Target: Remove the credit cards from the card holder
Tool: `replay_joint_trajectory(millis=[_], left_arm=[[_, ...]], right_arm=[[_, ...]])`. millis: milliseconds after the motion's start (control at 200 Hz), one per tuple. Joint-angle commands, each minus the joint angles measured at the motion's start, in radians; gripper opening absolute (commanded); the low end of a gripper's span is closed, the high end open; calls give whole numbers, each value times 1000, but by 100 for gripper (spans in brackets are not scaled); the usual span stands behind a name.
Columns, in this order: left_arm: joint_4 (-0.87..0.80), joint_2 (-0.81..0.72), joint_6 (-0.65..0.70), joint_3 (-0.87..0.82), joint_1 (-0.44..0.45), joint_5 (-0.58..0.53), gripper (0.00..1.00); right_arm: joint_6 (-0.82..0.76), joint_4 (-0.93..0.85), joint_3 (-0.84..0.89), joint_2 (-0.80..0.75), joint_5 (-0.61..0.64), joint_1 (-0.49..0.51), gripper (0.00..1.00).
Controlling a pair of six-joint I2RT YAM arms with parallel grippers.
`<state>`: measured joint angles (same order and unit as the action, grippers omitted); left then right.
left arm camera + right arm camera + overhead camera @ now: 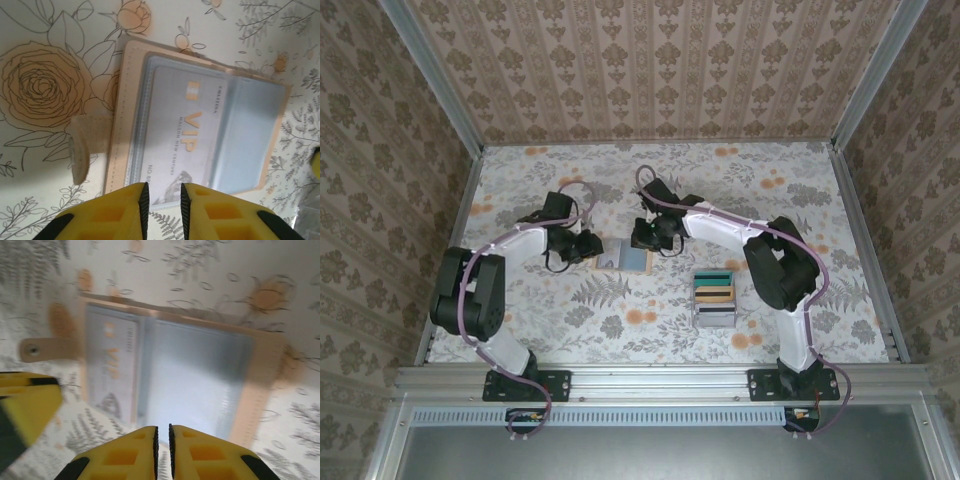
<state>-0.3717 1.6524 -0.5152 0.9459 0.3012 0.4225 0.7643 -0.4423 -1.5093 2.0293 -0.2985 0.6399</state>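
- Over the open card holder (pixel 120 100), we see the left pincer (pixel 164 192) spread a little. Its tips hang above the near edge of a grey card (pixel 180 130) marked VIP.
- We cannot tell if it touches that card.
- Across from it, the right pincer (pixel 162 432) is almost pressed together, with nothing in it.
- The card holder lies flat on the flowered desk (pixel 770 190) between both pincers, and its strap (pixel 45 349) sticks out sideways.
- Well apart, by the right arm, sits a box (pixel 714 318) with teal and yellow stripes inside.
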Motion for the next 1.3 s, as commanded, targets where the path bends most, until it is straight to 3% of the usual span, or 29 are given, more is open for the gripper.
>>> replay_joint_trajectory(millis=[0,795,1295], left_arm=[[-1,29,7,21,2,13,25],[-4,113,-6,26,19,13,23],[-15,122,-5,30,24,8,22]], right_arm=[[59,89,-29,38,-85,10,18],[114,107,-84,187,-172,27,19],[109,25,-88,184,-112,34,19]])
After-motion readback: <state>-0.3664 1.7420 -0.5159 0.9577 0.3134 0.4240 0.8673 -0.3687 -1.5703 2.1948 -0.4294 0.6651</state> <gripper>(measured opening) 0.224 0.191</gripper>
